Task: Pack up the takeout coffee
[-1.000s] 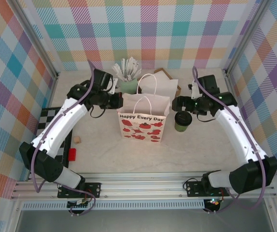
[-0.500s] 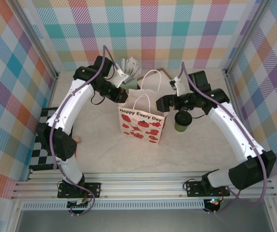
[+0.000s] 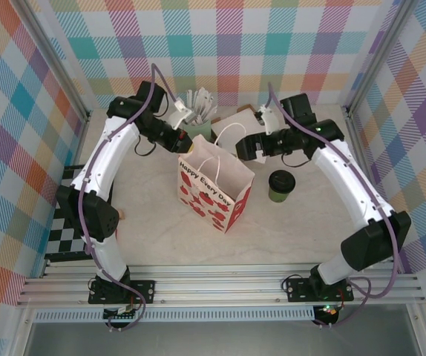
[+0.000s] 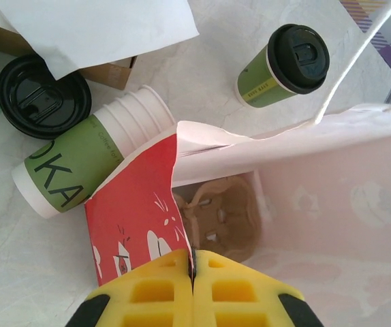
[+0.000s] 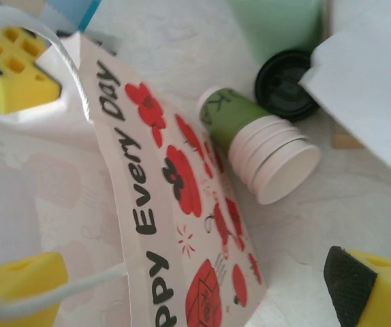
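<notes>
Right of the gift bag [image 3: 217, 191], the takeout coffee [image 3: 280, 185] stands upright on the table [image 3: 161, 237], apart from the bag and nearer than the right gripper [image 3: 245, 150]. The left wrist view shows its dark green wall and a black lid pressed on top. The left gripper [image 4: 192, 262] is clenched on the red rim of the bag and holds the mouth open, with the bag tilted. A brown cardboard cup carrier [image 4: 216, 218] lies at the bottom. The right gripper's jaws are spread wide with nothing between them that I can call held, though the bag's white handle cord [image 5: 80, 88] runs close by one finger. Behind the bag, on the far side, a stack of paper cups [image 4: 86, 157] lies on its side next to a loose black lid [image 4: 43, 95]. The coffee is probably light, and whether it is filled cannot be told. Its paper wall would likely give under a hard squeeze, and the lid could pop off or slip. The safest hold seems to be from the side, around the green body below the lid. It should stay upright for lowering into the carrier.
</notes>
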Available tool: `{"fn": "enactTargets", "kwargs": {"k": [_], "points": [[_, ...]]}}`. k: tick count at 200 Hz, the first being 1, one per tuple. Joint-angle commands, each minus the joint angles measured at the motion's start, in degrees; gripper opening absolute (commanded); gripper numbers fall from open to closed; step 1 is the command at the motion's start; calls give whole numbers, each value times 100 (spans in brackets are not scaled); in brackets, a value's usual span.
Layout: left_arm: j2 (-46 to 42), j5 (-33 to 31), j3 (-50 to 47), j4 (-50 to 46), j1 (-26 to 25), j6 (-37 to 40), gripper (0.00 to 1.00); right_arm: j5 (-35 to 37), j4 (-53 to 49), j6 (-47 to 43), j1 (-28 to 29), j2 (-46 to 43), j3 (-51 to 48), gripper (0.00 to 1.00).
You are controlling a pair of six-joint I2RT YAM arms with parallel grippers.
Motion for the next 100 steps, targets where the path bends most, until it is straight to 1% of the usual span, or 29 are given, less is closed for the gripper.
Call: {"fn": "enactTargets", "kwargs": {"k": [1,20,41,57,74,88,96,100], "points": [[55,161,239,139,51,-60,5,-915,-254,-34,233,-173,-100,98],[234,316,427,152,51,-44,5,-1243,-142,234,358,-401,-399,98],[465,617,662,190,51,-41,9,-1584,67,304,452,-666,-661,98],[632,915,824,236,43,-74,11,-1722,48,283,462,-704,-688,98],[760,1242,887,264,34,-46,16,-1854,-64,264,460,-646,-651,98],[829,1368,918,243,24,10,21,-1927,-127,275,472,-607,-624,99],[841,1388,953,166,23,64,24,-1810,-150,289,479,-617,-613,100],[829,1383,970,112,25,97,27,-1634,-152,319,477,-644,-611,100]]}}
